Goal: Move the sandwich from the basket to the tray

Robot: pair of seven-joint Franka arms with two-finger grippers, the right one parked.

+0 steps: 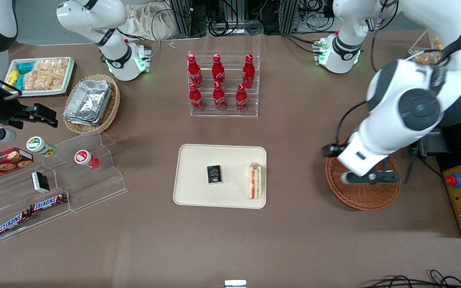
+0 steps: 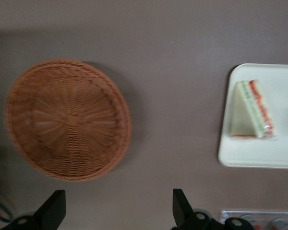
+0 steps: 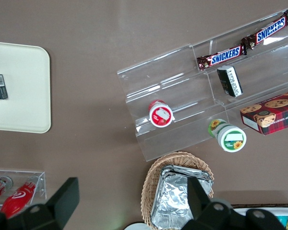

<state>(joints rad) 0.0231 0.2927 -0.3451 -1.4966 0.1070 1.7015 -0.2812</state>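
The claw (image 2: 116, 211), fingers spread, hangs above table between basket (image 2: 67, 119) and tray (image 2: 259, 153) holding sandwich (image 2: 252, 110).

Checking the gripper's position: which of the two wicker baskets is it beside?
The gripper hangs open over the table beside the round reddish-brown basket, which is empty; the paler oval basket holds foil trays.

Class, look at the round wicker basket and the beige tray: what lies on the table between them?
Nothing: only bare brown tabletop separates the basket from the tray, clearest in the left wrist view. The open pincer hangs over the table between them.
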